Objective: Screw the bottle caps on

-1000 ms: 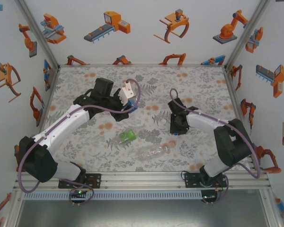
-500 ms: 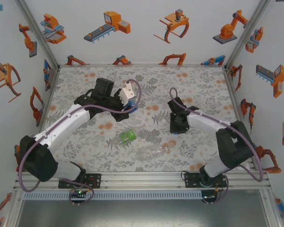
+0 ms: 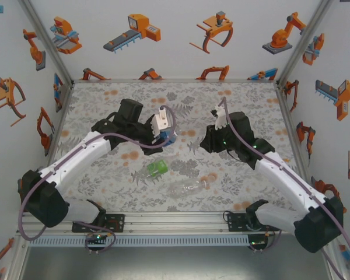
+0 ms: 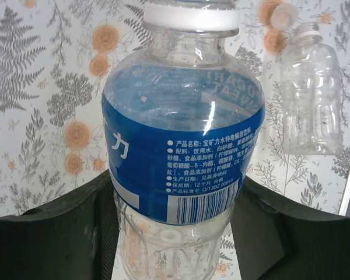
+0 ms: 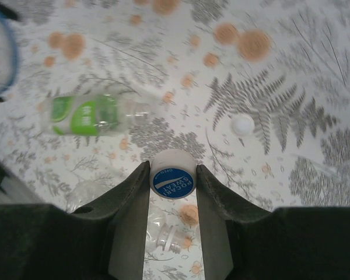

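Right tool [image 5: 172, 172] risen — cap [image 5: 172, 182] pinched in jaws; left tool [image 4: 172, 201] clamps blue-labelled bottle [image 4: 181, 140].

On the blue-labelled bottle [image 4: 184, 151], in the left wrist view, we read a large white 力 at the label's left edge; beside it run lines of small white Chinese print, opening 产品名称:宝矿力水特电解质饮料, then 配料 with its list, 保质期:12个月 and 产品标准号 Q/TJDZ 0001S; a barcode stands below them; through the clear wall we make out faint mirrored letters from the label's far side, seemingly SWEAT. In the right wrist view the cap [image 5: 172, 181] bears a blue disc with POCARI SWEAT in white, upside down to us; the green-tinted bottle [image 5: 87, 115] carries a label too blurred to read.
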